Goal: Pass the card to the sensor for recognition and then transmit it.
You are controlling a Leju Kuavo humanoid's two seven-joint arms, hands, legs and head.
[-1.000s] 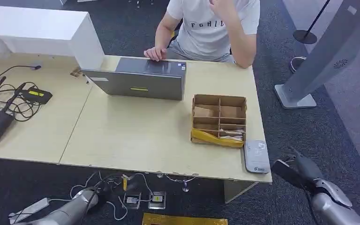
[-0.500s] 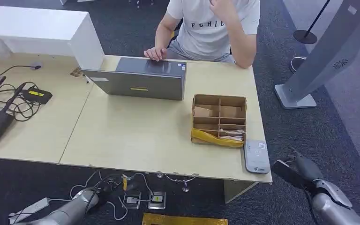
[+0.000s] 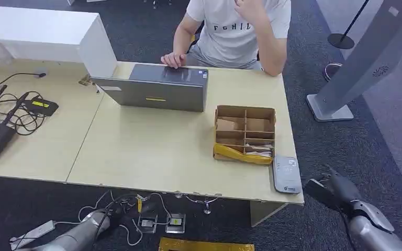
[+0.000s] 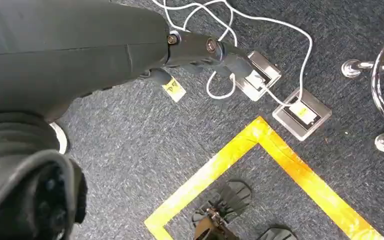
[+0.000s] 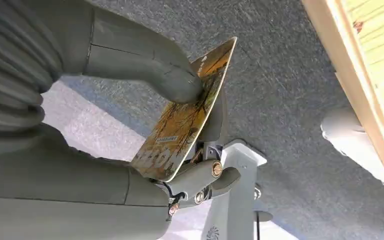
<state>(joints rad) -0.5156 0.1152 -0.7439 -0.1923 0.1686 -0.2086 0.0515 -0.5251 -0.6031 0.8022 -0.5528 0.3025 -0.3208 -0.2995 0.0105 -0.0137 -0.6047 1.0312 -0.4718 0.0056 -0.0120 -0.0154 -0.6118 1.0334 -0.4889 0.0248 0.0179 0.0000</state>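
The right robot hand (image 3: 335, 191) is held above the height of the surface, just off its near right corner, clamped on the card (image 5: 187, 112). In the right wrist view the thumb (image 5: 145, 65) presses the card's printed face while darker fingers (image 5: 207, 175) back it from behind, so the card stands nearly on edge. The card is in hand, so the pick-up part looks done.

The sensor (image 3: 286, 175), a flat grey reader, lies at that same corner of the surface, just beside the cardboard tray (image 3: 245, 134). The card is near it and higher than the surface top but not over it, so recognition is not yet done. What is left, by my reading: move the card over the sensor, hold it there, then hand it on, likely to the person (image 3: 235, 31) seated at the far side behind the laptop (image 3: 157, 88).

The left robot hand (image 4: 205, 50) hangs down over the carpet with its fingers drawn together, holding nothing.
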